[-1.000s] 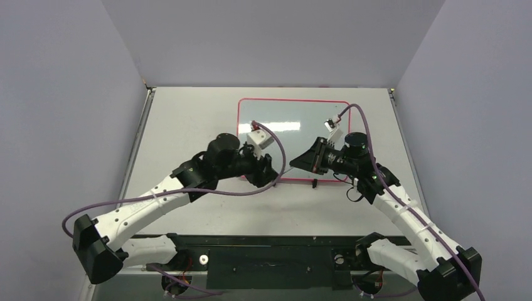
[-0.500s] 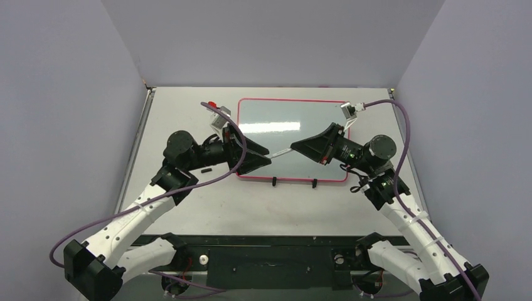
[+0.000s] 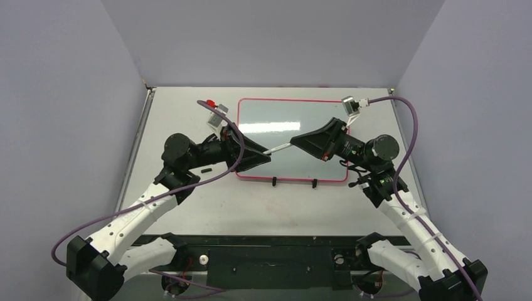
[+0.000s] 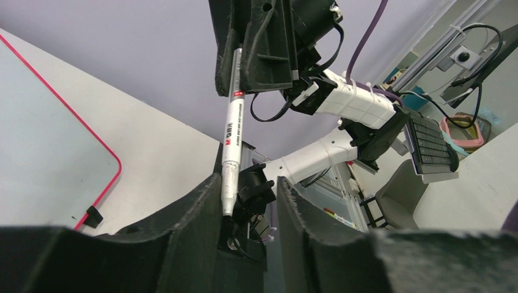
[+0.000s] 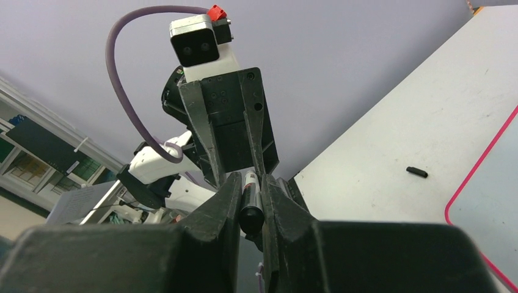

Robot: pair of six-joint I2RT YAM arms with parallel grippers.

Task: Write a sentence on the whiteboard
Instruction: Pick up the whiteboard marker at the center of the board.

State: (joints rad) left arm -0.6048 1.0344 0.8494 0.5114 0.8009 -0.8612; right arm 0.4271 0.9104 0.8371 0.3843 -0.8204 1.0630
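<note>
The whiteboard [image 3: 282, 116] lies flat at the back of the table, red-rimmed, with no lettering visible on it. My right gripper [image 3: 296, 143] hovers over it, shut on a white marker [image 3: 280, 148] that points left. My left gripper [image 3: 266, 157] faces it, open, with the marker's uncapped tip between its fingers. In the left wrist view the marker [image 4: 231, 128] reaches down from the right gripper [image 4: 253, 49] and rests near the left finger of my left gripper [image 4: 247, 180]. In the right wrist view my right gripper [image 5: 251, 177] clamps the marker's black end [image 5: 250, 204].
A small black cap [image 3: 205, 169] lies on the table left of the board, and it also shows in the right wrist view [image 5: 417, 172]. Two black tabs [image 3: 273, 182] sit on the board's near edge. Purple cables loop over both arms.
Both arms rose and turned to face each other. In the last half second the right gripper lifted slightly and pushed the marker tip into the left gripper's open jaws.
</note>
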